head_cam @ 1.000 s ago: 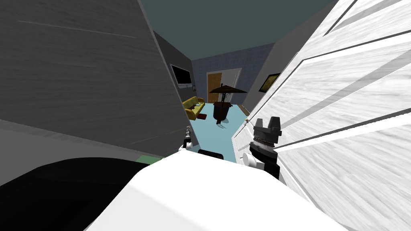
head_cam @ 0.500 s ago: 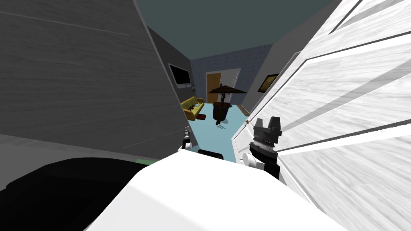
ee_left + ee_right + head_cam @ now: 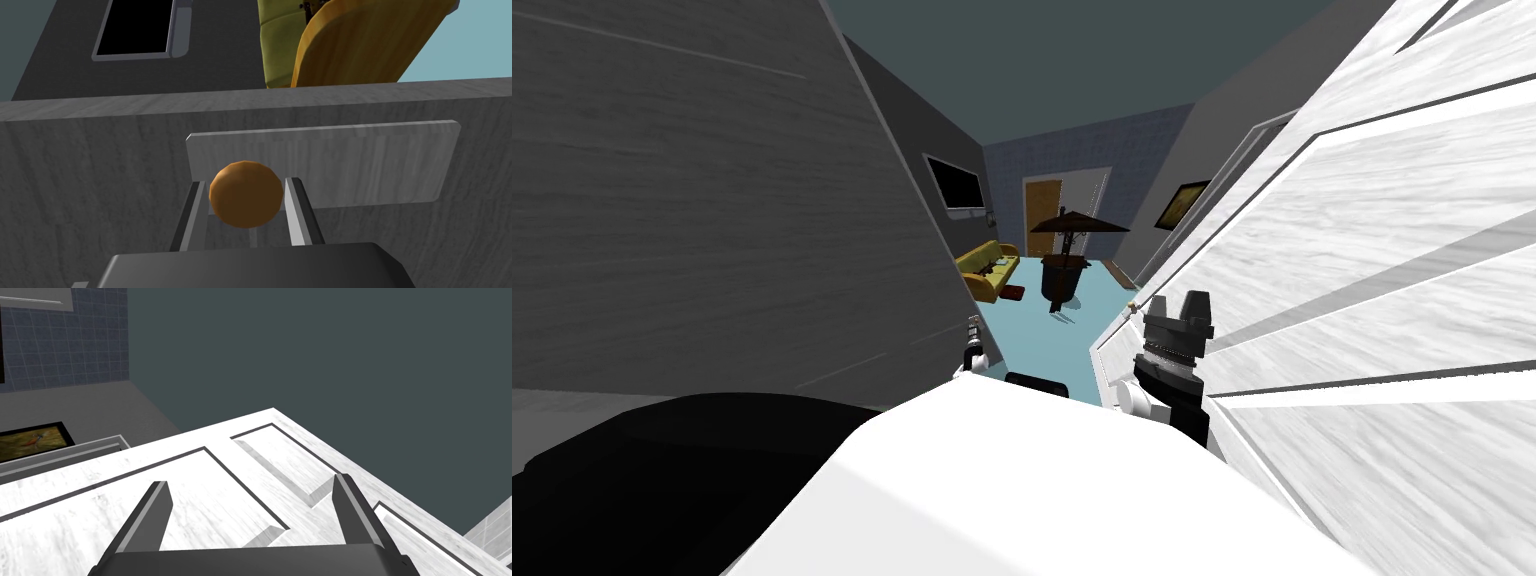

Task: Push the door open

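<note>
A grey door (image 3: 712,200) stands on my left and a white panelled door (image 3: 1362,250) on my right, with a gap between them onto a room. My left gripper (image 3: 974,335) is at the grey door's edge. In the left wrist view, the left gripper (image 3: 247,182) is shut on an orange knob (image 3: 246,194), which sits on a grey plate (image 3: 360,165) on the grey door (image 3: 100,175). My right gripper (image 3: 1177,305) is at the white door's face. In the right wrist view, the right gripper (image 3: 250,485) stands open over the white door (image 3: 200,498), holding nothing.
Through the gap lie a light blue floor (image 3: 1042,330), a yellow sofa (image 3: 990,268), a dark stand with an umbrella-like top (image 3: 1067,265), a brown far door (image 3: 1042,205), a wall screen (image 3: 955,183) and a framed picture (image 3: 1182,203). A black area (image 3: 662,480) lies at lower left.
The grey door's edge has shifted left and the white door's panels right, so the gap onto the room is wider. Both grippers keep their places in the picture.
</note>
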Available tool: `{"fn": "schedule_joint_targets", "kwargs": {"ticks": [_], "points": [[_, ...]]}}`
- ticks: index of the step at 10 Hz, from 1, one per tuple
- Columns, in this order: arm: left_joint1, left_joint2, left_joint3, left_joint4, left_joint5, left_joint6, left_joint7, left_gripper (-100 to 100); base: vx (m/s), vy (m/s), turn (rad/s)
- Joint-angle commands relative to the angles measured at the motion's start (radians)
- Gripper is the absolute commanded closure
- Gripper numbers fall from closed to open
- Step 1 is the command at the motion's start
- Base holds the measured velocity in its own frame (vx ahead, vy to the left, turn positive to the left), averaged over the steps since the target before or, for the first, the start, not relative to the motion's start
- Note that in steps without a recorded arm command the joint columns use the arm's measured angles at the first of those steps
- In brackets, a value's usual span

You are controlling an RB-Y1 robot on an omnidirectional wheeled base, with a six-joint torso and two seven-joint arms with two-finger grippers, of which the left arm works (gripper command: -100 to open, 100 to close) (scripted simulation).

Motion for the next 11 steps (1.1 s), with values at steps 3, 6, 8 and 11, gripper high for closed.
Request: {"fn": "schedule_joint_targets", "kwargs": {"ticks": [3,6,8,11], "points": [[0.039,0.005,0.047,-0.046,0.04,0.007,-0.026,100,0.102,0.009,-0.046],[0.052,0.002,0.082,-0.06,0.073,0.007,-0.049,100,0.12,0.026,-0.033],[0.061,-0.002,0.107,-0.07,0.096,0.008,-0.066,100,0.172,0.032,-0.031],[0.075,-0.008,0.146,-0.086,0.132,0.009,-0.092,100,0.161,0.036,-0.037]]}}
